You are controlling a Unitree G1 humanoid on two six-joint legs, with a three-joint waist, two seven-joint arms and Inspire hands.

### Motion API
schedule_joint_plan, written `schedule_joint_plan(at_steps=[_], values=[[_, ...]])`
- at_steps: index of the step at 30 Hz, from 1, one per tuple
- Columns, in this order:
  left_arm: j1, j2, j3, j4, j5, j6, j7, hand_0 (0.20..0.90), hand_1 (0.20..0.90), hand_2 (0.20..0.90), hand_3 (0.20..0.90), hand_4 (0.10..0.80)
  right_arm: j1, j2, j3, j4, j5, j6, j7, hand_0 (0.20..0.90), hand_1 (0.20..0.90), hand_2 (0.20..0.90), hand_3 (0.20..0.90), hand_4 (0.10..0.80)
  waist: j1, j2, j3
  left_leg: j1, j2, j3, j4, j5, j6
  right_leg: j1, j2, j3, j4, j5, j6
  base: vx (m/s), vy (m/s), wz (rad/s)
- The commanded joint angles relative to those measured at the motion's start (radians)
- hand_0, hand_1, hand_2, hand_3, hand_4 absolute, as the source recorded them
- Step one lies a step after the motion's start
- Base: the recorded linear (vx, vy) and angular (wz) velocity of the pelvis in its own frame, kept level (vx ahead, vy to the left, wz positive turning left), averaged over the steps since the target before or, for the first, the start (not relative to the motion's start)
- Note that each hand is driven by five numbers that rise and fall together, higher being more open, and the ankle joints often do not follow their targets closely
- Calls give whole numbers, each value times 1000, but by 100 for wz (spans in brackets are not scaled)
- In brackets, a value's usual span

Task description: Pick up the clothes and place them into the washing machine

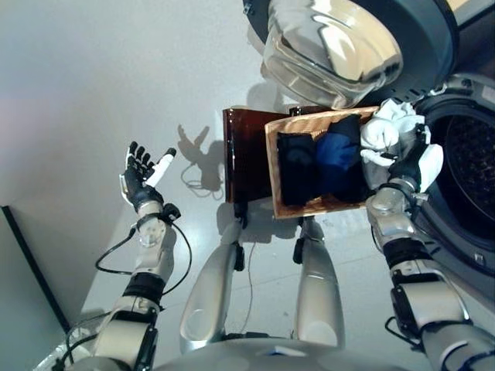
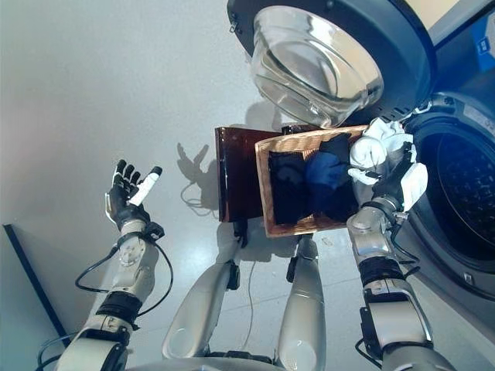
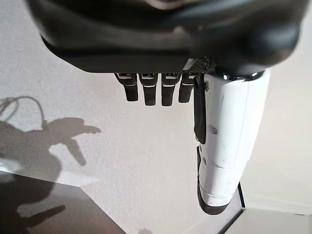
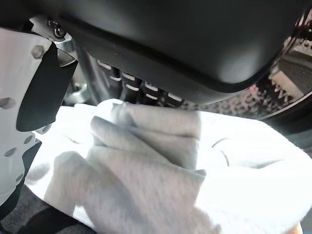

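Note:
My right hand [image 1: 415,166] is open against a white garment [image 1: 388,130], between the wicker basket [image 1: 272,170] and the washing machine's open drum [image 1: 470,166]. In the right wrist view the white cloth [image 4: 156,165] bunches under my open fingers [image 4: 131,87], with the drum's perforated wall [image 4: 287,73] just past it. Black clothes [image 1: 295,166] and a blue garment [image 1: 336,153] lie in the basket. My left hand [image 1: 141,176] is open and empty, raised over the floor at the left; its straight fingers [image 3: 146,90] show in the left wrist view.
The basket rests on a low dark brown box [image 1: 241,151]. The machine's round glass door [image 1: 332,46] stands swung open above the basket. Pale floor [image 1: 93,93] lies to the left.

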Motion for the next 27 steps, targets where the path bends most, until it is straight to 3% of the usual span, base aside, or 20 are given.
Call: schedule_joint_plan(at_steps=[1,2,6,10,11,13,14,17,27], values=[[29,32,85,-85,34,-85,22,900,900,900,900,800,79,-40,-48,-81,-68,12,-54,900,900,900,900,800,4,4,-65,-88,-46,-48,115,-95,-51,27,-2,-22,44,-61,-16,-14,48,-1],[50,15,99,-112,50,-100,35,900,900,900,900,800,223,-11,-73,-66,-62,-24,-75,900,900,900,900,800,-12,0,-55,-91,-45,-43,110,-90,-51,27,0,-17,36,-56,-15,-15,38,-1],[72,15,84,-138,66,-110,36,900,900,900,900,800,288,-1,-82,-47,-55,-47,-61,900,900,900,900,800,-14,-2,-55,-101,-44,-46,109,-84,-52,16,0,-17,37,-54,-17,-15,11,-1],[49,22,66,-105,59,-121,48,900,900,900,900,800,253,-7,-47,105,-39,-54,-62,900,900,900,900,800,1,7,-52,-112,-47,-56,108,-108,-56,-4,2,-7,50,-77,-11,46,-11,-3],[42,35,54,-78,51,-122,43,900,900,900,900,800,151,-42,-31,175,-10,-43,-75,900,900,900,900,800,13,12,-59,-124,-49,-60,116,-108,-56,-17,2,-9,59,-80,-13,-37,-17,-7],[31,35,59,-72,47,-126,40,900,900,900,900,800,128,-47,-22,195,-2,-50,-76,900,900,900,900,800,9,15,-46,-142,-48,-51,123,-84,-53,-32,0,-17,61,-56,-19,-125,-4,-7],[20,48,91,-80,29,-110,40,900,900,900,900,800,92,-111,-29,111,-31,-10,-33,900,900,900,900,800,9,13,-46,-161,-46,-50,129,-88,-55,-49,2,-19,69,-60,-22,-105,-13,-6],[30,39,119,-81,3,-96,28,900,900,900,900,800,89,-135,-56,38,-54,24,-40,900,900,900,900,800,5,10,-44,-188,-44,-51,138,-91,-57,-77,4,-22,82,-63,-22,-16,-63,6],[39,36,114,-92,12,-85,38,900,900,900,900,800,81,-133,-121,-128,-152,79,-74,900,900,900,900,800,11,17,-55,-190,-42,-56,94,-77,-56,-91,5,-24,66,-59,-14,46,-11,4]])
